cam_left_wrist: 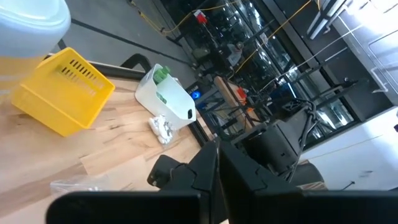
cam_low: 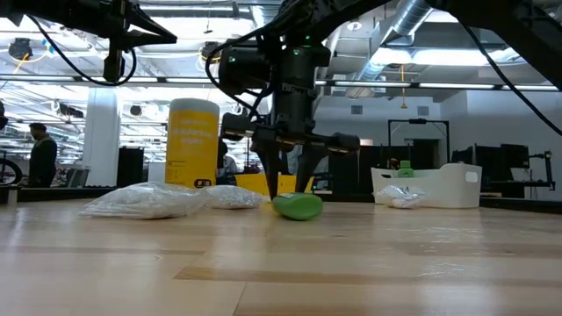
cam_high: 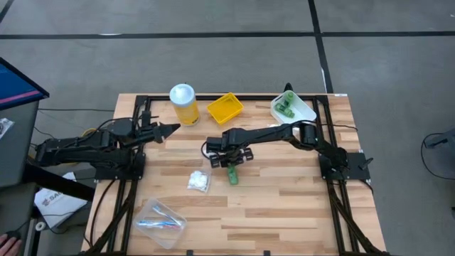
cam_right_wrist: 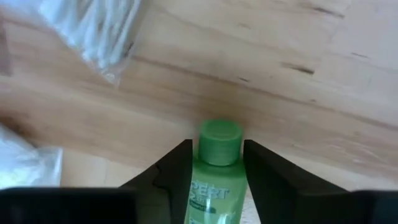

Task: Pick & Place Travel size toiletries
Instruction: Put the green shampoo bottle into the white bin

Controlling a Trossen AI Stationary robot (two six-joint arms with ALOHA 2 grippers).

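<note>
Overhead, the right gripper (cam_high: 232, 164) reached to mid-table over a green bottle (cam_high: 232, 176) lying flat, positioned for pickup; the left gripper (cam_high: 169, 130) waited, clenched, near the jar (cam_high: 183, 104). The low view added that the fingers straddled the bottle (cam_low: 297, 206) resting on the table (cam_low: 351, 263). The right wrist view showed both fingers flanking the bottle (cam_right_wrist: 216, 168), apparently touching; grip unconfirmed.

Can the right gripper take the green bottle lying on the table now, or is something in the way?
Probably yes: the right gripper already straddles the green bottle, one finger each side, nothing between.
</note>
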